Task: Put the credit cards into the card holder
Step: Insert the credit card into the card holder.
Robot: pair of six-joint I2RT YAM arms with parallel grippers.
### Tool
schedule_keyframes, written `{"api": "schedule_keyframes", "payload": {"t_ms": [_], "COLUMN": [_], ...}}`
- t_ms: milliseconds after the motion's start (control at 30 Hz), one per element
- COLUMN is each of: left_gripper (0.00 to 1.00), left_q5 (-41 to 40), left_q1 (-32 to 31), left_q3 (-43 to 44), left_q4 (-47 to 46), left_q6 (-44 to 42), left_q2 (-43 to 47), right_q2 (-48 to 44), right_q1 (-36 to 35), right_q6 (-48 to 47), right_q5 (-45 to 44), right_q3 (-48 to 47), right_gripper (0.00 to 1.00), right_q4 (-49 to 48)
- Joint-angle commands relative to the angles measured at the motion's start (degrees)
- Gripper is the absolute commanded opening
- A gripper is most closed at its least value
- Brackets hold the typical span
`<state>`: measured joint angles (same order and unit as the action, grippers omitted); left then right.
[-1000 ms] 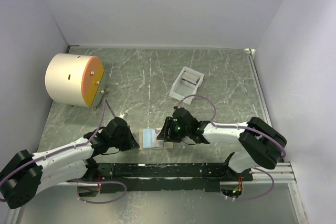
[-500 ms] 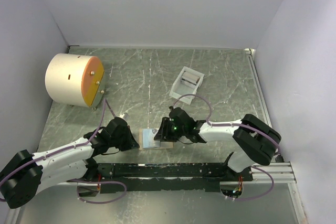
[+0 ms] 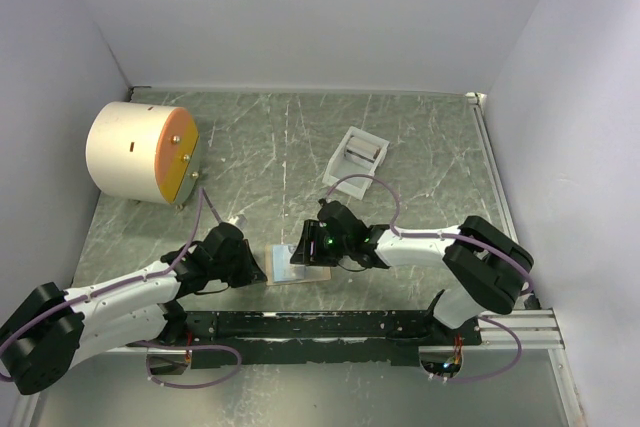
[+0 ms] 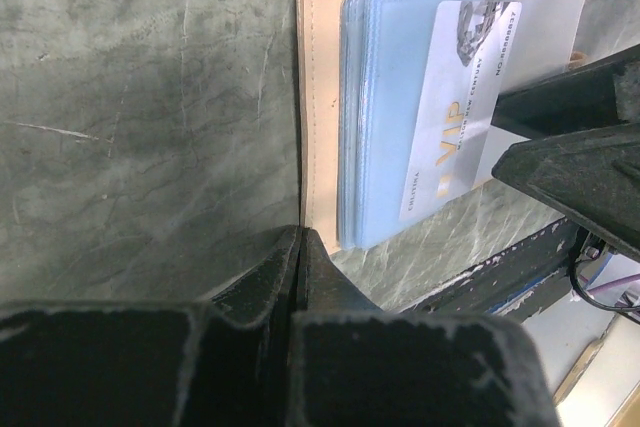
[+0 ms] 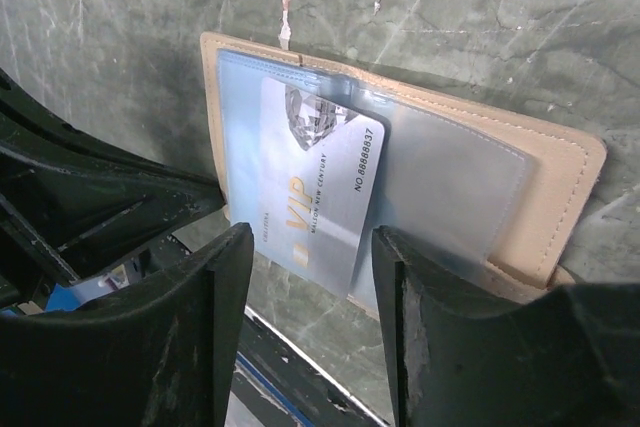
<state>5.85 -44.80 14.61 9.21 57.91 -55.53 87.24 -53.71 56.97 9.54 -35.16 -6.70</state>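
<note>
Silver card (image 5: 318, 182) pokes out the wallet (image 5: 560, 167), so the spread right gripper (image 5: 310, 247) should pinch it squarely while the pressed-together left gripper (image 4: 298, 242) pins the wallet.

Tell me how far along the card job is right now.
Done: a dark item lies in the card holder, possibly a card; I cannot tell. In hand: the wallet lies open, a VIP card partly out of its clear sleeve; the open right gripper straddles it, and the shut left gripper sits at the wallet's corner. Left: push that card fully into its sleeve.
</note>
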Motion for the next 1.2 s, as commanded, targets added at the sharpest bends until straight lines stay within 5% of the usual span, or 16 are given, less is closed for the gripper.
{"api": "schedule_keyframes", "payload": {"t_ms": [0, 533, 833, 1167], "left_gripper": [0.08, 0.08, 0.08, 0.08], "left_q5": [0.2, -0.3, -0.3, -0.5], "left_q1": [-0.3, -0.3, -0.3, -0.3], "left_q3": [0.6, 0.6, 0.2, 0.2], "left_q4": [0.3, 0.0, -0.2, 0.2], "left_q6": [-0.5, -0.2, 0.1, 0.1], "left_q2": [-0.5, -0.3, -0.4, -0.2], "right_q2": [0.1, 2.6, -1.8, 0.0], "right_q1": [-0.4, -1.6, -1.6, -1.6], "right_q6": [-1.0, -1.8, -2.0, -1.5], "right_q5": [-1.1, 2.3, -4.3, -4.5], "right_q3": [-1.2, -0.7, -1.1, -1.2], "right_gripper": [0.52, 0.35, 0.46, 0.47], "right_q4": [1.0, -5.7, 0.4, 0.3]}}
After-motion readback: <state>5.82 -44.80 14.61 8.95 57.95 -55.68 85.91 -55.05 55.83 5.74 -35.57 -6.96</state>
